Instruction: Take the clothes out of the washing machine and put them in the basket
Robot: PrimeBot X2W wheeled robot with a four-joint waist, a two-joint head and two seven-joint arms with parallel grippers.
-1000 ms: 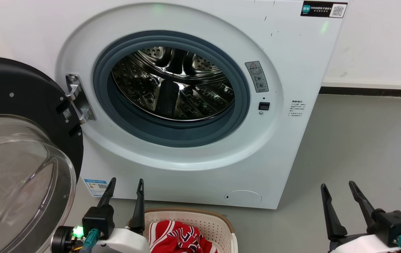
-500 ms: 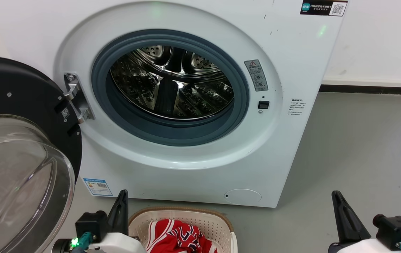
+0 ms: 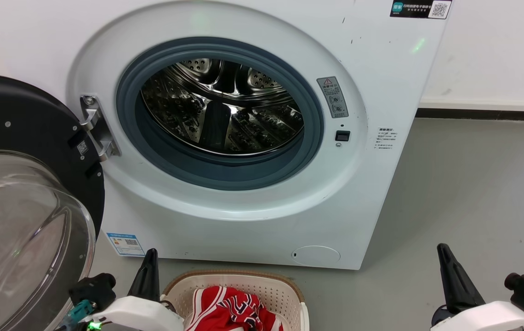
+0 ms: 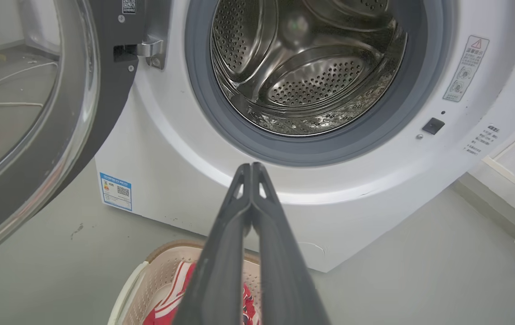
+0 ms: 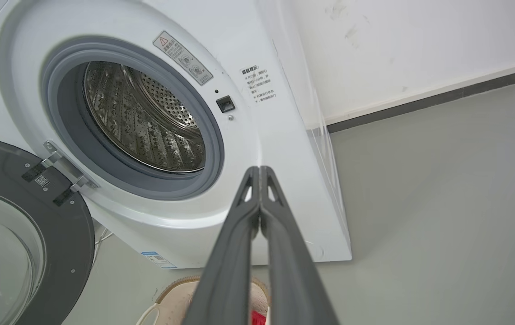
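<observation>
The white washing machine (image 3: 243, 216) stands with its porthole open, and no fabric shows in the steel drum (image 3: 225, 110). The red clothes (image 3: 225, 310) lie in the cream basket (image 3: 234, 275) on the floor just in front of it. My left gripper (image 3: 150, 253) is shut and holds nothing, low beside the basket's left rim. In the left wrist view its gripper (image 4: 250, 166) points at the porthole's lower edge, above the basket (image 4: 158, 271) and the clothes (image 4: 171, 307). My right gripper (image 3: 441, 248) is shut and holds nothing, well right of the basket; its wrist view shows the gripper (image 5: 259, 168) pointing at the machine's right corner.
The black-framed glass door (image 3: 23, 184) hangs wide open at the left, close to my left arm. Grey floor (image 3: 473, 193) stretches to the right of the machine, up to a white wall with a dark skirting strip (image 3: 487, 115).
Both grippers have gone from open to shut and have drawn back and down toward the bottom edge. The head camera has shifted slightly. The clothes in the basket have not moved.
</observation>
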